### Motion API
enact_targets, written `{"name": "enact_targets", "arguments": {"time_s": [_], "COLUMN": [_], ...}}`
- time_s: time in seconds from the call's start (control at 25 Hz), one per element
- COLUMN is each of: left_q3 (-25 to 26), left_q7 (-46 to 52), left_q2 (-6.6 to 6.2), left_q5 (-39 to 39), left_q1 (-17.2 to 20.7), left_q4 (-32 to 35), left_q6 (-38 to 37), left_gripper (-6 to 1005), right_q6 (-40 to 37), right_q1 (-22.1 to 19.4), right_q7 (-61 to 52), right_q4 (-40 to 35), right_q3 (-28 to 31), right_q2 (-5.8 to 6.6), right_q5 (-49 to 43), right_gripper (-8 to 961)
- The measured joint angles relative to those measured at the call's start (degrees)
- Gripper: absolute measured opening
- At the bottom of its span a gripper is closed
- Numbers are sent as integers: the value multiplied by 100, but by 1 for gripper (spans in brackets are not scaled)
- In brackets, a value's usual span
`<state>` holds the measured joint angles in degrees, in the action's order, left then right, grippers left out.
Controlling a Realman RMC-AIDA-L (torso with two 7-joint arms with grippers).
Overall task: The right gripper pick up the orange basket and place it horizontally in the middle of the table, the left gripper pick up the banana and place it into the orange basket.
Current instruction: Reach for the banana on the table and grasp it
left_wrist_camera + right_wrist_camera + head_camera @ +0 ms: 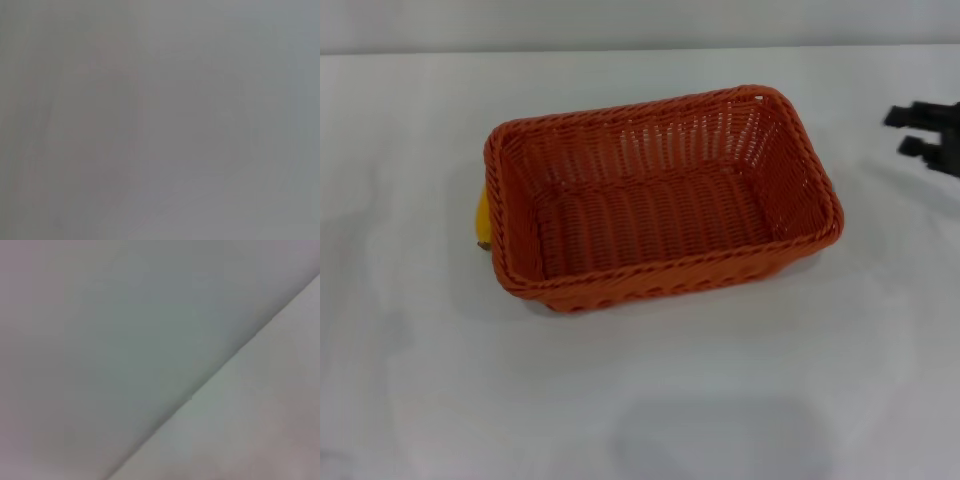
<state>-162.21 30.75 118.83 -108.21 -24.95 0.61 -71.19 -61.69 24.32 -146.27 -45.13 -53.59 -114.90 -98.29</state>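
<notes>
The orange basket (660, 200) rests lengthwise on the white table (650, 400), near its middle, and nothing lies inside it. Only a small yellow piece of the banana (482, 215) shows, pressed against the outside of the basket's left end; the rest is hidden behind the rim. My right gripper (898, 132) hovers at the far right edge of the head view, well clear of the basket, open with nothing between its black fingers (912, 147). The left gripper is out of view. Both wrist views show only plain pale surface.
The bare tabletop stretches in front of, to the left of and to the right of the basket. A pale wall (640, 20) rises behind the table's far edge.
</notes>
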Motion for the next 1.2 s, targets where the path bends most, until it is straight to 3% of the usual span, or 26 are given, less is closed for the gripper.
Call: {"name": "enact_targets", "arguments": {"time_s": [0.28,0.44,0.64,0.84,0.92,0.96,1.2], "left_q3": [5,5,5,5,-3,-12,-42], "left_q7": [-14,-22,-34,-35,-35,-34,69], "left_q2": [4,7,9,4,2,2,-1], "left_q5": [-61,-60,-60,-59,-54,-39,134], "left_q1": [-11,-25,-49,-71,-78,-80,-89], "left_q4": [0,0,-14,-65,-91,-92,-95], "left_q6": [1,18,93,266,358,376,567], "left_gripper": [884,884,882,881,880,880,878], "right_q6": [391,1028,1947,2102,2013,1684,232], "right_q1": [-5,94,451,844,872,971,1112], "right_q7": [34,721,3283,6272,6943,8087,11512], "right_q4": [488,587,663,1311,1415,1862,3001], "right_q3": [776,913,892,849,847,869,858], "right_q2": [-12,-9,-64,-82,-85,-82,-86], "right_q5": [200,312,880,2963,3373,4322,6241], "right_gripper": [503,498,490,476,470,467,457]}}
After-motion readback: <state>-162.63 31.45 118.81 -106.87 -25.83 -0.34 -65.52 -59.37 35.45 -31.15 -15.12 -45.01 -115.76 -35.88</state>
